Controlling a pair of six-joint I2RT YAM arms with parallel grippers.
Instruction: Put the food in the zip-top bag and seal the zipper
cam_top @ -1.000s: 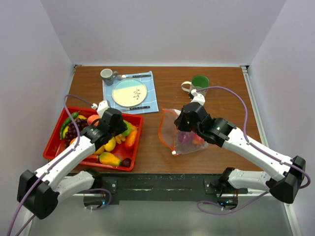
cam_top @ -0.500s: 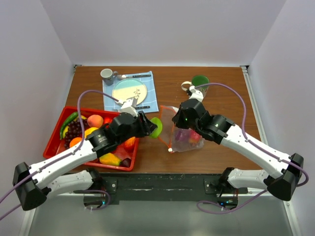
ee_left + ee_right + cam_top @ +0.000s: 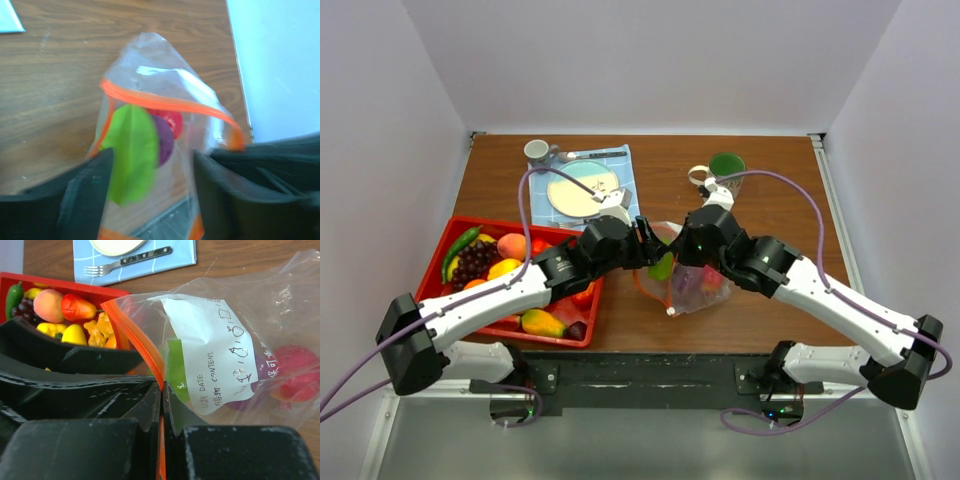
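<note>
The clear zip-top bag (image 3: 698,290) lies right of centre, its mouth held up and facing left. My right gripper (image 3: 686,248) (image 3: 162,390) is shut on the orange zipper (image 3: 142,342) at the bag's rim. My left gripper (image 3: 654,258) (image 3: 152,195) stands open at the mouth, jaws well apart. A green piece of food (image 3: 131,150) (image 3: 663,266) is just inside the opening, near the left finger and blurred. Purple food (image 3: 165,141) and red food (image 3: 174,121) lie deeper in the bag. More food (image 3: 505,268) fills the red tray (image 3: 432,285).
A plate (image 3: 582,188) on a blue cloth with a fork (image 3: 127,261) lies behind the tray. A grey cup (image 3: 536,151) stands at the back left, a green cup (image 3: 726,166) behind the bag. The tray's right end sits under my left arm.
My left arm swung right from the tray to the bag's mouth carrying the green piece. Its jaws have spread wider. The right gripper kept its hold on the zipper.
</note>
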